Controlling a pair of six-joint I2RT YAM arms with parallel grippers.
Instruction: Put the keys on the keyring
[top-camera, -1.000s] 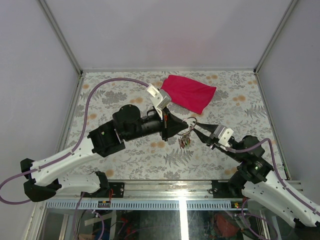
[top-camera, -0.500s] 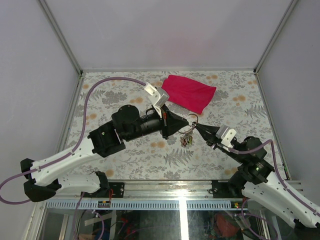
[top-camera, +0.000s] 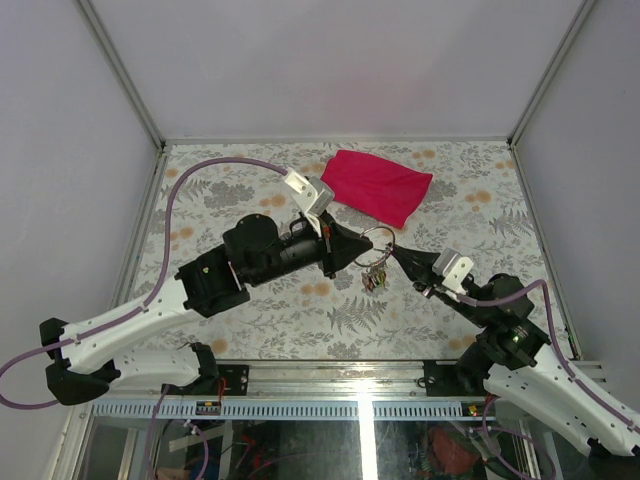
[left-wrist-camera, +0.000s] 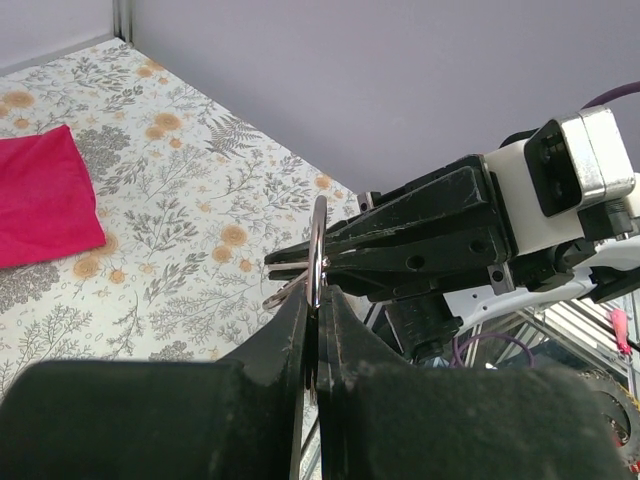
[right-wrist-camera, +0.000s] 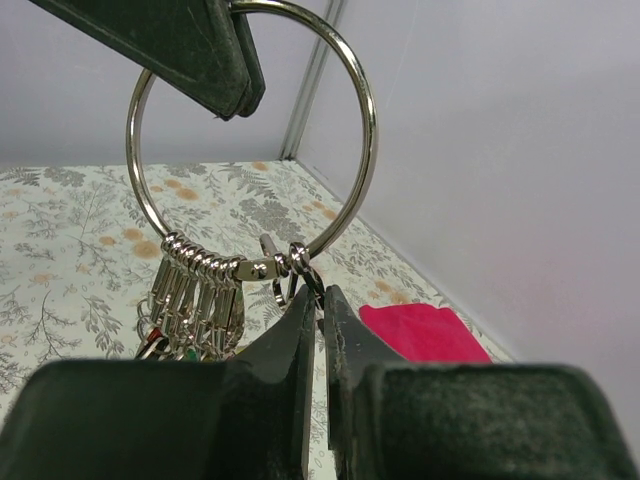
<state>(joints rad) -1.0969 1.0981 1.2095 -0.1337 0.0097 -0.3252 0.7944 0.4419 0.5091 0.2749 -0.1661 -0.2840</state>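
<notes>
The keyring hangs in the air above the middle of the floral tabletop, held between the two arms, and it does not touch the surface. The left gripper is closed on the upper part of the ring, its two black fingers pressed together with the wire edge-on between them in the left wrist view. The ring stands roughly upright. A row of small silver clasps is threaded along its lowest part, and the bunch of keys dangles from them, with red and green heads just visible. The right gripper comes in from the opposite side, low at the bottom of the ring. Its jaws are drawn in to a thin slit and pinch a small silver clip that hangs beside the row of clasps. A magenta cloth lies flat on the far side of the tabletop, well apart from the ring and from both grippers.
</notes>
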